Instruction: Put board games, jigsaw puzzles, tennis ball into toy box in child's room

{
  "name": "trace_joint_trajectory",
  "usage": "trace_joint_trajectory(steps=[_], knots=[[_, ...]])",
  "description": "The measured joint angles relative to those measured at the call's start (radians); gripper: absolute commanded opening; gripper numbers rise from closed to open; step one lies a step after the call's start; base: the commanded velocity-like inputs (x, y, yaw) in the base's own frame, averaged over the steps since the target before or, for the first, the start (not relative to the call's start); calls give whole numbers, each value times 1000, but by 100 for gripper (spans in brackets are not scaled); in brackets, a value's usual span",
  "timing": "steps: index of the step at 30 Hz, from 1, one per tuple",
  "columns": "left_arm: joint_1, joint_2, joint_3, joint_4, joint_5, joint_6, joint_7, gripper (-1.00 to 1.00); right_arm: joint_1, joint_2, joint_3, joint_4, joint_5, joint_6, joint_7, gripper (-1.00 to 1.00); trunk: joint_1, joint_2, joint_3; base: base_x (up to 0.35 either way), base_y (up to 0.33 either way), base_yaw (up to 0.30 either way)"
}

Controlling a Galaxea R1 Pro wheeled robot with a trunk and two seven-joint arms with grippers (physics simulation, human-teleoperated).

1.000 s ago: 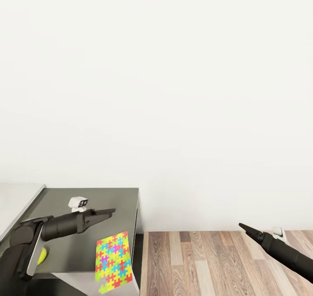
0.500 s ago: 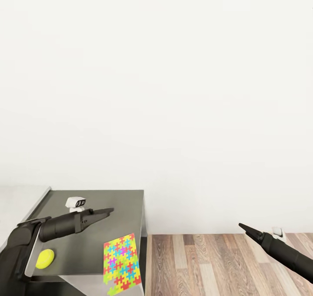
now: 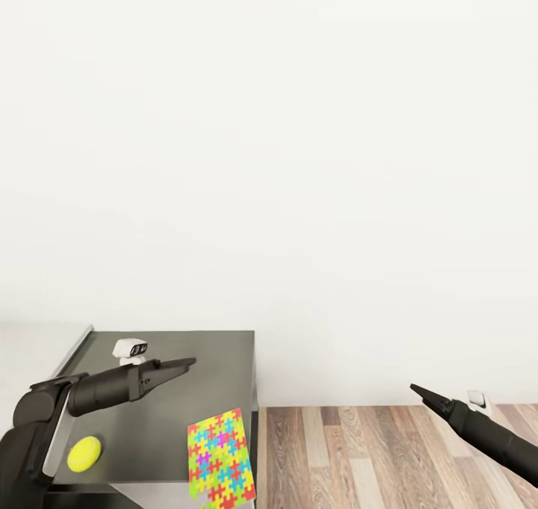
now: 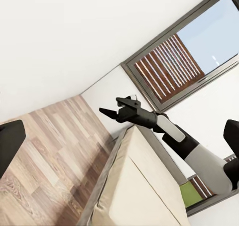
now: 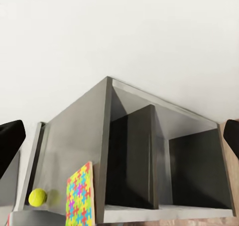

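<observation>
The whole view has swung left since a second ago, bringing the tennis ball [image 3: 84,454] clear of the left arm. It lies on the dark grey cabinet [image 3: 217,352], below the left gripper [image 3: 183,362], whose fingers are spread open. A jigsaw puzzle [image 3: 220,457] overhangs the cabinet's edge nearby. The right gripper [image 3: 420,392], also open, hangs over the wood floor [image 3: 359,449].

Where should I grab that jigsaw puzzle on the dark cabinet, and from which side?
Probably by its overhanging end. The jigsaw puzzle lies flat on the dark grey cabinet, too thin to pinch from above, but one end juts past the cabinet's front edge. Bring the left hand in level from the robot's side, one finger above and one below.
</observation>
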Motion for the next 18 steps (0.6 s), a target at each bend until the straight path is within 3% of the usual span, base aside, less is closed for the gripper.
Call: trace_joint_trajectory(steps=[15, 18], knots=[[1, 1, 3, 0, 0, 1, 0, 100, -4, 0, 0, 14, -1, 4, -2, 100, 0, 0, 0, 10, 13, 0], [2, 1, 3, 0, 0, 1, 0, 100, -6, 0, 0, 20, -1, 7, -2, 100, 12, -21, -9, 0, 0, 0]])
